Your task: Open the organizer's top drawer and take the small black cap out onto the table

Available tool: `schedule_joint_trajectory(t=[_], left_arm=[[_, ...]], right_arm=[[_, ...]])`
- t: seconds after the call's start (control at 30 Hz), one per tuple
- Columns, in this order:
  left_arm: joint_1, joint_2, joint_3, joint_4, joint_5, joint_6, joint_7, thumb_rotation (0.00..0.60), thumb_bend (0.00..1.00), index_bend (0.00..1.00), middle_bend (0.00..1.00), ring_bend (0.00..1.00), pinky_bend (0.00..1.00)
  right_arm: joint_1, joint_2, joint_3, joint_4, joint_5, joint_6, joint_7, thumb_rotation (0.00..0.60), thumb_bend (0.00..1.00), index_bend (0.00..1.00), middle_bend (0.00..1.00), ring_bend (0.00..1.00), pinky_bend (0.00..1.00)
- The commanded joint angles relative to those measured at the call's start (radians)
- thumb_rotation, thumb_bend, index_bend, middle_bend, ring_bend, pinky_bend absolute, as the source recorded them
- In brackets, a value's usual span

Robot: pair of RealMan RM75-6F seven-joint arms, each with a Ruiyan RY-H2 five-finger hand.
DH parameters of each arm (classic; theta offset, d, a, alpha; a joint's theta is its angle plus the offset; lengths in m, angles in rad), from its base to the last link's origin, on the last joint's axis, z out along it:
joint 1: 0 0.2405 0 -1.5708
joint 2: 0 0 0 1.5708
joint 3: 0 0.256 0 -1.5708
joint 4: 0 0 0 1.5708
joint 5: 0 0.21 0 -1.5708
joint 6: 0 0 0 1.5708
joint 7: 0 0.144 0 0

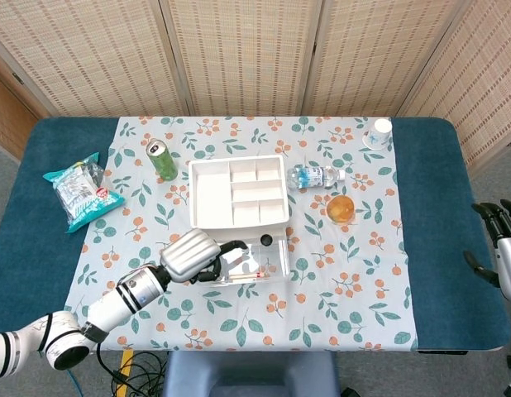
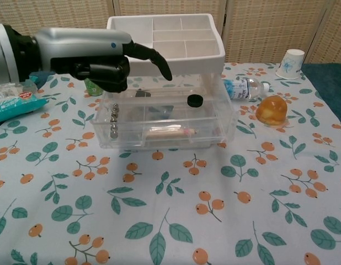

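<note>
While the left hand (image 2: 104, 58) is being held over the left part of the open drawer (image 2: 165, 118), nothing is being gripped by it: most of its fingers (image 2: 107, 74) are being kept curled under the palm, and one finger is being extended forward and downward, its tip hanging above the drawer's middle. The hand is therefore being read as closed on nothing.

The small black cap (image 2: 195, 100) is lying inside the clear top drawer, in its right rear part, just below the front edge of the white tray (image 2: 159, 52) that is forming the organizer's top. In the head view, the cap (image 1: 265, 240) is being shown to the right of the extended fingertip, near it but apart from it, with a stretch of bare drawer floor between them. The cap is round, so no long axis is being presented; it can be approached from above at any angle.

The drawer is already being shown pulled out toward the robot. A pale stick (image 2: 168, 131) and a row of small metal pieces (image 2: 112, 118) are also lying in it, nearer the front and left.

The right hand (image 1: 499, 248) is being held well away at the table's right edge, with its fingers spread and empty. The left hand is by far the nearer, and a short move to the right and down is being judged as what the pickup requires.
</note>
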Motion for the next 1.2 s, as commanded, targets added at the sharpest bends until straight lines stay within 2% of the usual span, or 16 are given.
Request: schedule_joint_trajectory(t=[0.03,0.33,0.67,0.9,1.2], left_arm=[[-0.037,-0.006,0.001,-0.028,-0.095,-0.047,0.104,0.128,1.0,0.17,1.0,1.0,1.0],[-0.123,-0.03,0.004,-0.062,-0.326,-0.074,0.293,0.111,1.0,0.15,1.0,1.0,1.0],[-0.221,-0.047,0.031,-0.101,-0.575,-0.027,0.428,0.104,1.0,0.12,1.0,1.0,1.0],[-0.252,-0.077,0.04,-0.093,-0.634,0.022,0.452,0.108,1.0,0.1,1.0,1.0,1.0],[-0.286,-0.101,0.054,-0.071,-0.682,0.035,0.462,0.105,1.0,0.1,1.0,1.0,1.0]], right_arm=[[0.0,-0.002,-0.002,0.005,0.0,-0.001,0.005,0.6,0.26,0.16,0.21,0.16,0.23],[-0.001,-0.006,-0.006,0.024,0.008,-0.006,0.027,0.6,0.26,0.16,0.21,0.17,0.23],[0.005,-0.011,-0.008,0.038,0.008,-0.013,0.045,0.6,0.26,0.16,0.21,0.17,0.23],[0.001,-0.01,-0.009,0.043,0.012,-0.009,0.053,0.6,0.26,0.16,0.21,0.17,0.23],[-0.004,-0.01,-0.012,0.046,0.014,-0.004,0.057,0.6,0.26,0.16,0.21,0.17,0.23]])
